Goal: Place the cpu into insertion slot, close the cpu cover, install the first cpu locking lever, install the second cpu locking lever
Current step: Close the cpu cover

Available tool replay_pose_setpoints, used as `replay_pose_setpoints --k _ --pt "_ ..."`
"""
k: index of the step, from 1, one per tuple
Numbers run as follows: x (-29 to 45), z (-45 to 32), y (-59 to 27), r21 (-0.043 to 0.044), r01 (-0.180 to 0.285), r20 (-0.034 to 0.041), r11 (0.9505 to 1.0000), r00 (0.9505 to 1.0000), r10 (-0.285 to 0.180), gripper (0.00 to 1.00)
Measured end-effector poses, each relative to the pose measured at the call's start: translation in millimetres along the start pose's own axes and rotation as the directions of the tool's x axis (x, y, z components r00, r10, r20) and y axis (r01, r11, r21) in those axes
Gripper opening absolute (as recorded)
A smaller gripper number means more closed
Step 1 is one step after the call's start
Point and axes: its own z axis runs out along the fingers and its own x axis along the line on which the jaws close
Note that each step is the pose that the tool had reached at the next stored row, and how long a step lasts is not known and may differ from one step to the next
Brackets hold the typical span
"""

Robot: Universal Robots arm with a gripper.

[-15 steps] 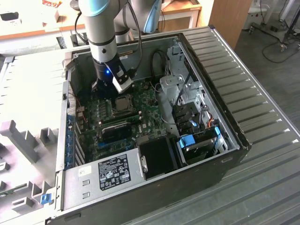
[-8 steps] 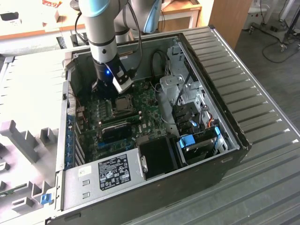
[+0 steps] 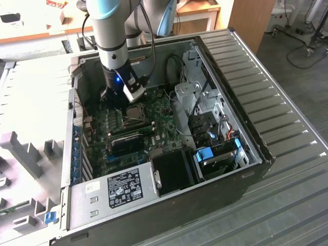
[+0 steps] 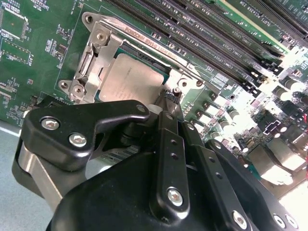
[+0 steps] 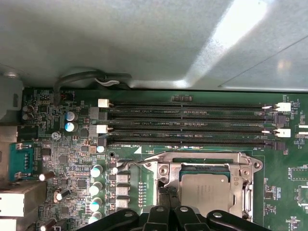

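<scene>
The silver-tan cpu (image 4: 130, 77) lies flat in the insertion slot (image 5: 202, 168) on the green motherboard. The grey metal cpu cover (image 5: 207, 158) is down around it, and the chip shows through its window. A thin wire locking lever (image 5: 129, 164) runs along the socket edge nearest the memory slots. My gripper (image 4: 169, 98) is low over one corner of the socket, its black fingers (image 5: 163, 195) brought together at the tips, right by the cover's edge. In the exterior view the gripper (image 3: 123, 102) hangs inside the open computer case just above the cpu (image 3: 136, 111).
Long black memory slots (image 5: 192, 127) run beside the socket. Upright capacitors (image 5: 96, 187) stand close to the gripper. The case also holds a power supply (image 3: 123, 187), a black shroud (image 3: 174, 171), a drive cage (image 3: 215, 148) and loose cables (image 3: 171, 72); case walls surround the arm.
</scene>
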Motion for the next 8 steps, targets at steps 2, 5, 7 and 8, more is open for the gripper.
replay_pose_setpoints --k 2,5,7,8 --pt "0.0 0.0 0.0 -0.0001 0.0 0.0001 1.0 1.0 0.0 0.1" --pt "0.0 0.1 0.0 -0.0002 0.0 0.0002 1.0 1.0 0.0 0.1" --pt "0.0 0.1 0.0 -0.0002 0.0 0.0002 1.0 1.0 0.0 0.1" --pt "0.0 0.1 0.0 -0.0002 0.0 0.0002 1.0 1.0 0.0 0.1"
